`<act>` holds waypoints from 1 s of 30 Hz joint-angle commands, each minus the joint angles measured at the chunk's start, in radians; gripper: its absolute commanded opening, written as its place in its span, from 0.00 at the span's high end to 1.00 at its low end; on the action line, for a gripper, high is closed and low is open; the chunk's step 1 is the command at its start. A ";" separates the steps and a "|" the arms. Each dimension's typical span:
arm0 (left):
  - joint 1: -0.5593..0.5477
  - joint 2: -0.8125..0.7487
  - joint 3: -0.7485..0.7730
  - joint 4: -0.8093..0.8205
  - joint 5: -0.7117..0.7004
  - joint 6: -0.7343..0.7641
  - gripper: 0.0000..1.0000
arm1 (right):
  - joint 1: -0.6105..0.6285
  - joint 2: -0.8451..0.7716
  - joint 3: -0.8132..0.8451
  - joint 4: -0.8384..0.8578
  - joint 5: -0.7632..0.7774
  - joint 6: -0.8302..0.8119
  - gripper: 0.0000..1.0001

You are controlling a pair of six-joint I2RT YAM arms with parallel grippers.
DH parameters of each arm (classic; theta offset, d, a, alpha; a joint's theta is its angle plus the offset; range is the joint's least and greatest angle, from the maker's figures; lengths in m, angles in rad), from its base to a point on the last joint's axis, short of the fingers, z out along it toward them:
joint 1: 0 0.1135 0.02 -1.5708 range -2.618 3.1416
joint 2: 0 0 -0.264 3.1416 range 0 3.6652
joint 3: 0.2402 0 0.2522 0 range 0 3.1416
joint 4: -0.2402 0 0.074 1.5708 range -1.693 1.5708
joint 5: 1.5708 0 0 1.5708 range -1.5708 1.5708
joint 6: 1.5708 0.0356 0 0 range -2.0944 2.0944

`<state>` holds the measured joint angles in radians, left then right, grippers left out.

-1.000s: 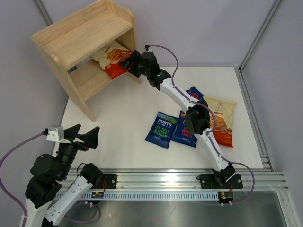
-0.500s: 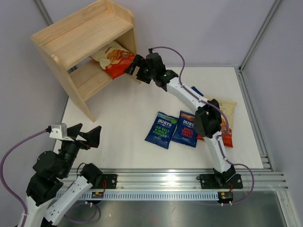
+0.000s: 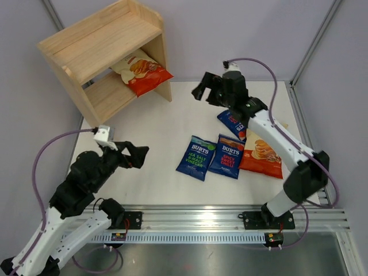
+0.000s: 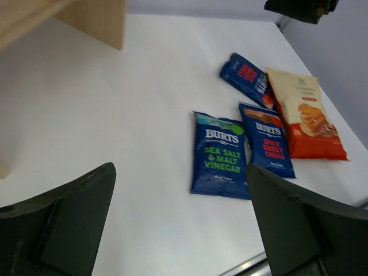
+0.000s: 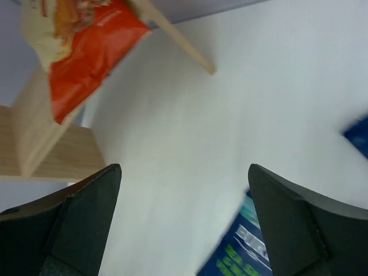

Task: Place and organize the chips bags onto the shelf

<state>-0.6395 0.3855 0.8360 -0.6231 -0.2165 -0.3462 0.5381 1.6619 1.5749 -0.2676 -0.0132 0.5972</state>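
One Cassava Chips bag (image 3: 142,72) juts from the lower tier of the shelf (image 3: 98,52), four more chips bags (image 3: 196,157) lie flat to the right of it, and the left gripper (image 3: 133,156) and right gripper (image 3: 204,87) hang empty with fingers spread; these light, slick, crushable bags likely want a gentle pinch at a crimped end seam.

A white tabletop (image 3: 155,129) is seen, matte and evenly lit, with only soft shadows cast on it. It is enclosed at the back and sides by plain pale grey-lilac walls (image 3: 253,29), which are joined by slanted aluminium posts (image 3: 314,41). Along the near edge an aluminium rail (image 3: 195,217) is mounted, and below it a brushed metal sheet (image 3: 218,256) is visible.
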 commanded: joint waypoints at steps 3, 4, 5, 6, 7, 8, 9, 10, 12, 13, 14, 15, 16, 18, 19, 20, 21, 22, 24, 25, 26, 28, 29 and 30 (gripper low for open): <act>0.003 0.316 -0.015 0.278 0.360 -0.119 0.01 | -0.038 -0.357 -0.292 -0.172 0.283 -0.177 0.01; 0.001 0.367 -0.014 0.363 0.399 -0.131 0.01 | -0.040 -0.405 -0.324 -0.192 0.294 -0.192 0.01; -0.003 0.486 -0.003 0.446 0.467 -0.158 0.01 | -0.041 -0.500 -0.381 -0.243 0.332 -0.182 0.00; -0.011 0.487 -0.003 0.447 0.497 -0.168 0.01 | -0.041 -0.551 -0.409 -0.266 0.352 -0.181 0.01; -0.021 0.612 0.026 0.511 0.520 -0.178 0.01 | -0.041 -0.600 -0.436 -0.284 0.367 -0.162 0.01; -0.052 0.672 0.052 0.537 0.546 -0.191 0.01 | -0.041 -0.650 -0.461 -0.315 0.381 -0.159 0.00; -0.069 0.731 0.081 0.554 0.554 -0.195 0.01 | -0.041 -0.745 -0.501 -0.329 0.384 -0.157 0.00; -0.089 0.862 0.151 0.580 0.559 -0.198 0.01 | -0.041 -0.790 -0.515 -0.346 0.393 -0.149 0.01; -0.138 0.996 0.230 0.591 0.574 -0.206 0.01 | -0.043 -0.902 -0.545 -0.403 0.427 -0.129 0.01; -0.152 1.115 0.327 0.589 0.586 -0.211 0.01 | -0.043 -0.933 -0.559 -0.424 0.438 -0.116 0.01; -0.178 1.185 0.374 0.586 0.591 -0.218 0.01 | -0.043 -0.962 -0.569 -0.441 0.446 -0.117 0.01; -0.187 1.241 0.427 0.577 0.594 -0.229 0.01 | -0.043 -1.008 -0.569 -0.462 0.461 -0.114 0.00; -0.198 1.294 0.475 0.574 0.598 -0.237 0.01 | -0.043 -1.027 -0.566 -0.487 0.487 -0.097 0.01; -0.221 1.446 0.613 0.559 0.605 -0.266 0.01 | -0.043 -1.086 -0.559 -0.530 0.486 -0.099 0.01; -0.229 1.496 0.653 0.559 0.617 -0.280 0.01 | -0.043 -1.102 -0.556 -0.542 0.484 -0.097 0.00; -0.244 1.573 0.737 0.557 0.618 -0.286 0.01 | -0.043 -1.129 -0.547 -0.565 0.475 -0.097 0.01; -0.249 1.619 0.777 0.545 0.617 -0.293 0.01 | -0.043 -1.137 -0.544 -0.576 0.470 -0.097 0.01; -0.255 1.659 0.823 0.539 0.620 -0.310 0.01 | -0.043 -1.148 -0.540 -0.600 0.464 -0.096 0.00; -0.267 1.758 0.921 0.540 0.625 -0.330 0.01 | -0.043 -1.168 -0.529 -0.616 0.450 -0.096 0.01; -0.276 1.788 0.951 0.539 0.618 -0.349 0.01 | -0.043 -1.176 -0.526 -0.633 0.440 -0.093 0.00; -0.279 1.820 0.983 0.531 0.611 -0.353 0.01 | -0.043 -1.188 -0.518 -0.639 0.430 -0.093 0.01; -0.285 1.903 1.086 0.476 0.560 -0.359 0.01 | -0.043 -1.203 -0.510 -0.653 0.401 -0.088 0.01; -0.290 1.923 1.112 0.473 0.551 -0.362 0.01 | -0.043 -1.220 -0.503 -0.654 0.391 -0.086 0.01; -0.292 1.967 1.155 0.458 0.534 -0.366 0.01 | -0.043 -1.228 -0.500 -0.660 0.380 -0.076 0.01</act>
<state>-0.9241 2.2936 1.8778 -0.1448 0.3534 -0.6800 0.4946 0.4637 1.0275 -0.8970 0.3969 0.5011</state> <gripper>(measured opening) 0.988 0.991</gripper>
